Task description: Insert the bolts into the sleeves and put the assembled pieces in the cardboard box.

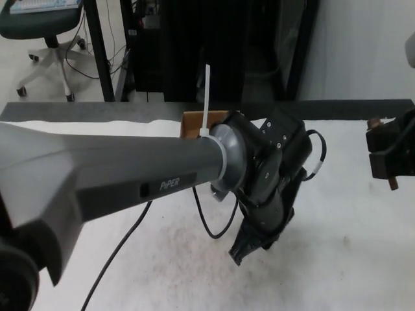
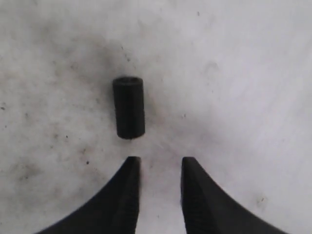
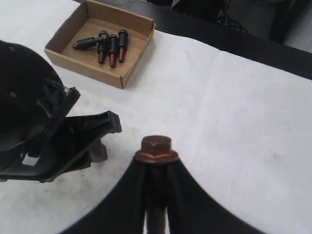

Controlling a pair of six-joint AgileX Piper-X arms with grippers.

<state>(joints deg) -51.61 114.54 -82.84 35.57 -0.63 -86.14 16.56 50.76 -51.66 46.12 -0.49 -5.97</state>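
While the sleeve [image 2: 129, 108] lies on the bench [image 2: 234, 73] just ahead of the left gripper's [image 2: 161, 163] parted fingers, the right gripper [image 3: 156, 165] at two o'clock clamps a bolt [image 3: 156, 146]; the cardboard box [image 3: 85, 69] at eleven o'clock holds four assembled pieces [image 3: 112, 48].

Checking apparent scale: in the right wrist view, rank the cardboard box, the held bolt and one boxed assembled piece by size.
1. cardboard box.
2. bolt, enlarged by nearness to the camera.
3. assembled piece; true rank against the bolt is unsure.
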